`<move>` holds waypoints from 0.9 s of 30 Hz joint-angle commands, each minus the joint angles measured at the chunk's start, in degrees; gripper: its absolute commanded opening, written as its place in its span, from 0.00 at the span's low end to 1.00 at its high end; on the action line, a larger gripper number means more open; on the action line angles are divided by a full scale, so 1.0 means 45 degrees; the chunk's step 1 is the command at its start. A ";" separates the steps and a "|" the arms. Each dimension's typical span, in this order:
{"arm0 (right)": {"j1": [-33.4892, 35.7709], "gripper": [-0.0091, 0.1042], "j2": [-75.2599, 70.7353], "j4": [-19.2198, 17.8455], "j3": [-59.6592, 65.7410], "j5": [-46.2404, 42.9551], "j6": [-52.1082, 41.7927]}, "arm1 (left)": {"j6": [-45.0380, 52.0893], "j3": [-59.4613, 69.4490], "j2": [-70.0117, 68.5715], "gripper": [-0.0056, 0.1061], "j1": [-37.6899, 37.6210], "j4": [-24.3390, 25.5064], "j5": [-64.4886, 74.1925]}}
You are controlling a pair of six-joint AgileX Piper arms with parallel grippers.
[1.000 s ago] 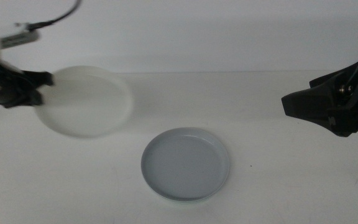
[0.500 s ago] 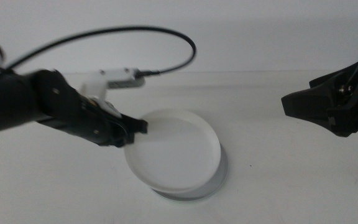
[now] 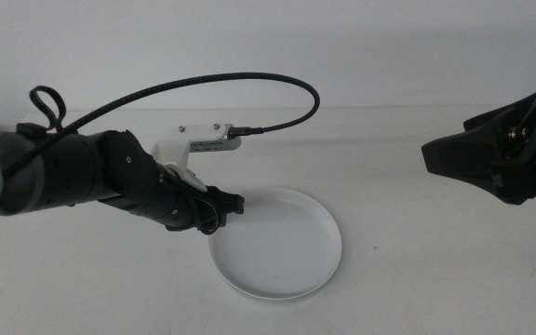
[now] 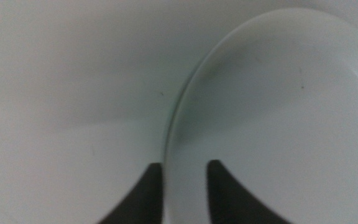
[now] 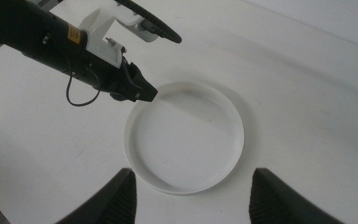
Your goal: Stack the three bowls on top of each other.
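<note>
The white bowl [image 3: 282, 247] lies flat at the table's middle front, where the light grey bowl lay; the grey bowl is hidden under it. My left gripper [image 3: 234, 203] comes in from the left, opening to let go of the white bowl's left rim. In the left wrist view the two jaws straddle that rim [image 4: 173, 134]. The right wrist view shows the white bowl [image 5: 185, 140] and the left gripper [image 5: 149, 93] at its edge. My right gripper [image 3: 440, 156] hangs open and empty at the right, above the table. The pale mint green bowl is out of view.
A black cable [image 3: 203, 86] arcs over the left arm, above the table's back half. The table [image 3: 417, 270] is plain white.
My left gripper carried the white bowl from the back left to the middle front and lowered it onto the grey bowl, which it now covers. The right arm has not moved.
</note>
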 commanded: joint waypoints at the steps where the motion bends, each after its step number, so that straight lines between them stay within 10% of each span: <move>1: 0.0008 0.50 -0.0149 0.0157 -0.0296 -0.0680 -0.0137 | -0.0043 -0.0281 -0.0583 0.45 -0.0081 -0.0223 -0.0373; 7: 0.0008 0.50 -0.0149 0.0157 -0.0296 -0.0680 -0.0137 | 0.0224 -0.0296 -0.2231 0.86 0.0381 0.0221 -0.0018; 27: 0.0008 0.50 -0.0149 0.0157 -0.0296 -0.0680 -0.0137 | 0.0236 -0.0296 -0.6668 0.86 0.0688 0.2029 -0.0062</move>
